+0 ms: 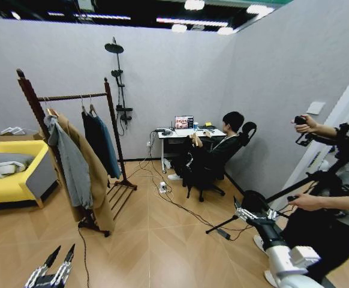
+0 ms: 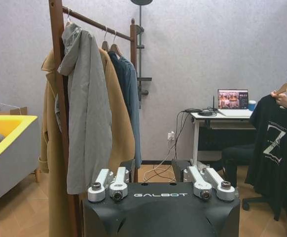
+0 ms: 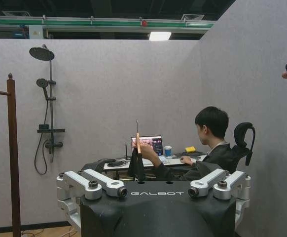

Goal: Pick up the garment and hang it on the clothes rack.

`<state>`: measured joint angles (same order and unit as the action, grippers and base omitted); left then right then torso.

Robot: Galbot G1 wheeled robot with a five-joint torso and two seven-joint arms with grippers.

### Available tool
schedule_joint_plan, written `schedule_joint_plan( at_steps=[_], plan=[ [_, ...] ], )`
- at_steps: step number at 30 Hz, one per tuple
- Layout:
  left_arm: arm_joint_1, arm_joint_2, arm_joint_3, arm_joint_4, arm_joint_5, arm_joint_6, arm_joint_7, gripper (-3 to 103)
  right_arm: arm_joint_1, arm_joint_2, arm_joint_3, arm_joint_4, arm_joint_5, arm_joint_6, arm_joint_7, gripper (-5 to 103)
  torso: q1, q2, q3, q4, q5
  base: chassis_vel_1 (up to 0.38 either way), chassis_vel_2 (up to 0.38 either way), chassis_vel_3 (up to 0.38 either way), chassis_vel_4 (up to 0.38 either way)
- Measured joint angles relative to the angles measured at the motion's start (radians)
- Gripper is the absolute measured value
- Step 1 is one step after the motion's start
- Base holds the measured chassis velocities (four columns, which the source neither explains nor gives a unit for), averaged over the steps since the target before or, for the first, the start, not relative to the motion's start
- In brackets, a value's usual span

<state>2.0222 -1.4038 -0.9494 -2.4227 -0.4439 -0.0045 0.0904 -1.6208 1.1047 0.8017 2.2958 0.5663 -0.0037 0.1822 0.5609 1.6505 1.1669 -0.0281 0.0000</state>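
Grey-walled room: a seated person holds the garment point(image 2: 274, 148) out on its hanger for collection, well apart from the clothes rack point(image 1: 72, 150); we keep left gripper point(image 1: 51, 270) and right gripper point(image 1: 253, 214) open, empty.

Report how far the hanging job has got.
Nothing is done yet. The garment hangs on its hanger in a seated person's raised hand by the desk. The left gripper and right gripper are open and hold nothing. Left: taking it and hanging it on the clothes rack.
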Motion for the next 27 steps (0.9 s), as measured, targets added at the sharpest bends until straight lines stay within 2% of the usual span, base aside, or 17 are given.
schedule_joint_plan(
  at_steps=[13,27],
  plan=[
    [0.0,0.0,0.0,0.0,0.0,0.0,0.0,46,0.025,-0.002,-0.018,-0.001,0.01,-0.016,0.008,100,-0.001,0.0,0.0,-0.0001,0.0001,-0.016,0.016,0.016,-0.016],
    [0.0,0.0,0.0,0.0,0.0,0.0,0.0,46,0.037,-0.005,-0.017,-0.01,0.021,-0.019,0.01,100,0.0,0.0,0.0,-0.0001,0.0001,-0.193,0.189,0.198,-0.205]
  ],
)
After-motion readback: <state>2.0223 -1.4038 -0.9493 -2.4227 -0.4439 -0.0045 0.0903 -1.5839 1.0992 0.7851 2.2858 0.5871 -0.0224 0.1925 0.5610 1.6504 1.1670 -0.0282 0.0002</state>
